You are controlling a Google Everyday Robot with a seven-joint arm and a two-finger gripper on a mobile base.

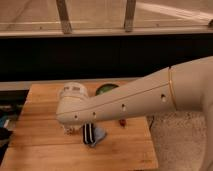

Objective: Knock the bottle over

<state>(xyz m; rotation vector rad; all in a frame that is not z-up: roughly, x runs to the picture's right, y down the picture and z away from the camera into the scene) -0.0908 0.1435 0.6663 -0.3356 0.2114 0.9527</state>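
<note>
Surface: light wooden worktop (40, 105), plank-grained, standing on speckled grey floor (175, 142) that shows at the right. Behind it runs a wide dark wall band (100, 55). Above that is a pale ledge (100, 31) with two grey upright posts (64, 16).

On the worktop:
- A green round object (106, 89) lies at the far edge, half covered by the arm.
- A small red item (121, 121) lies just under the arm's lower edge.
- A black-and-white striped flat object (88, 134) sits near the front, with a pale blue piece (100, 135) touching its right side.

Arm: a thick cream-white arm (135, 97) enters from the right and lies low across the middle of the worktop. It tapers leftward to a round capped joint (73, 95), and a thin gold ring circles it near the right end.

The gripper (68, 129) appears to be the pale grey shape hanging just below that joint, left of the striped object. This identification is uncertain. Whether it is wide or narrow cannot be told.

The small slim white bottle is hidden; the arm covers the centre of the worktop.
</note>
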